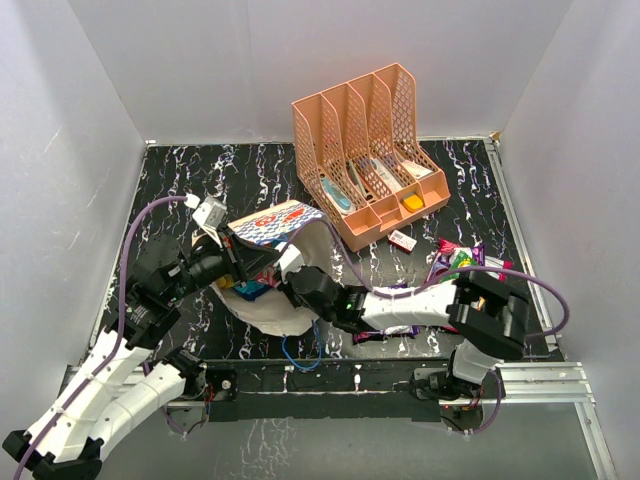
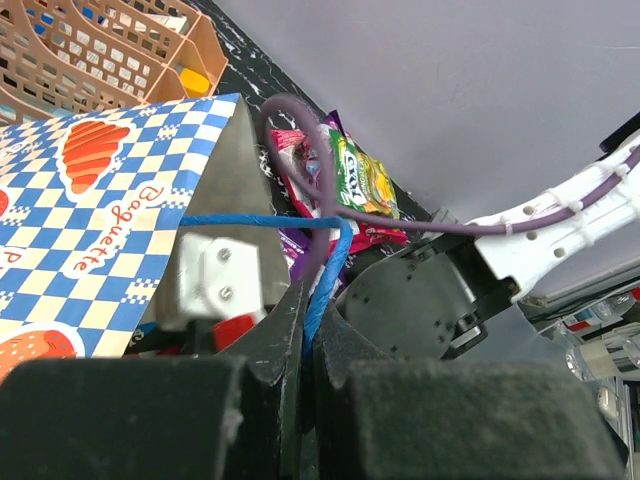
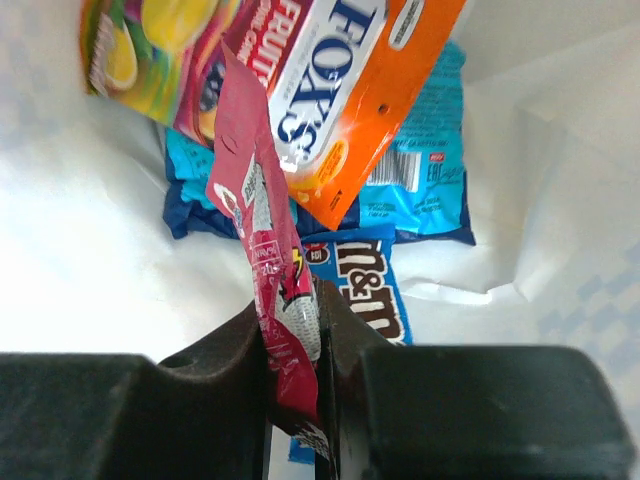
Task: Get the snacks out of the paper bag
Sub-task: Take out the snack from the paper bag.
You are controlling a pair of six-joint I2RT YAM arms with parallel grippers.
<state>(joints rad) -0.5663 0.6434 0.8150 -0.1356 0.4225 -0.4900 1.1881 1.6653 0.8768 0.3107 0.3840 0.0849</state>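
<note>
The paper bag [image 1: 272, 226] lies on its side, with its white mouth [image 1: 268, 312] facing the arms. My left gripper [image 2: 310, 312] is shut on the bag's blue cord handle [image 2: 334, 262] and holds the bag's upper edge up; the gripper also shows in the top view [image 1: 240, 266]. My right arm [image 1: 400, 308] reaches into the mouth. My right gripper [image 3: 295, 325] is inside the bag, shut on a magenta-red packet [image 3: 250, 215]. Behind it lie an orange packet [image 3: 360, 90], a blue M&M's packet [image 3: 378, 300] and a light-blue packet [image 3: 425, 190].
A green-yellow packet [image 1: 458, 261] and purple packets [image 1: 392, 326] lie on the table to the right of the bag. The peach organizer [image 1: 368, 150] stands behind it. A small white-red item [image 1: 402, 240] lies in front of the organizer. The bag's second cord [image 1: 300, 356] trails near the front edge.
</note>
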